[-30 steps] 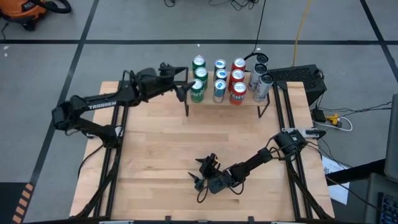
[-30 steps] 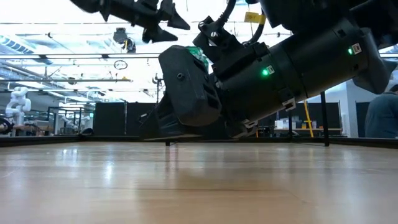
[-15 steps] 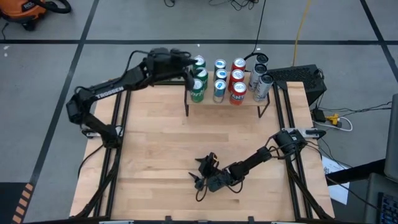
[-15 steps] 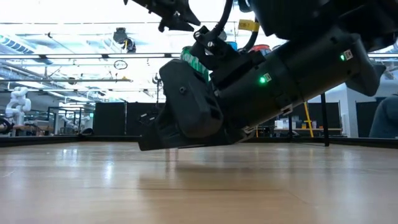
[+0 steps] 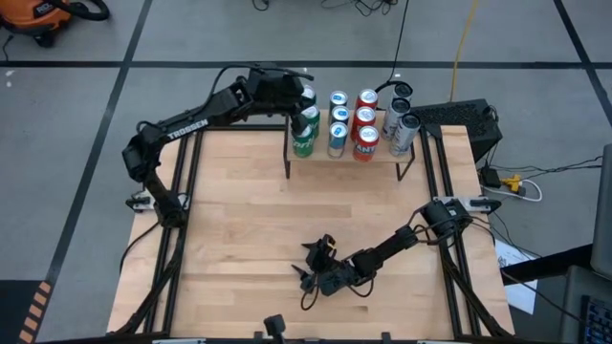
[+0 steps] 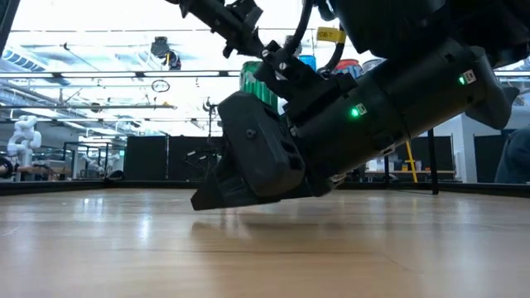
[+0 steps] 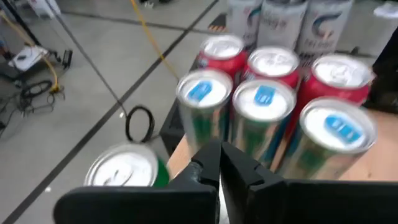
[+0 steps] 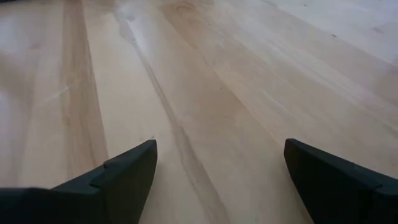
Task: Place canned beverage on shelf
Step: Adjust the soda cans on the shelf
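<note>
Left gripper [image 5: 287,91], clenched empty, is hovering over the shelf's [image 5: 406,160] far-left green can [image 7: 127,167], risking toppling it; right gripper [image 8: 214,171] is lying released.

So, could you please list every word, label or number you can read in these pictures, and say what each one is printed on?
"TROSSEN": white letters on the left arm, in the high view.
Red can at the shelf's front: white letters, too blurred to read.
Silver cans: a logo and print, too blurred to read.
Yellow tag in the low view: dark print, too small to read.
Orange machine on the floor: its label is unreadable.
</note>
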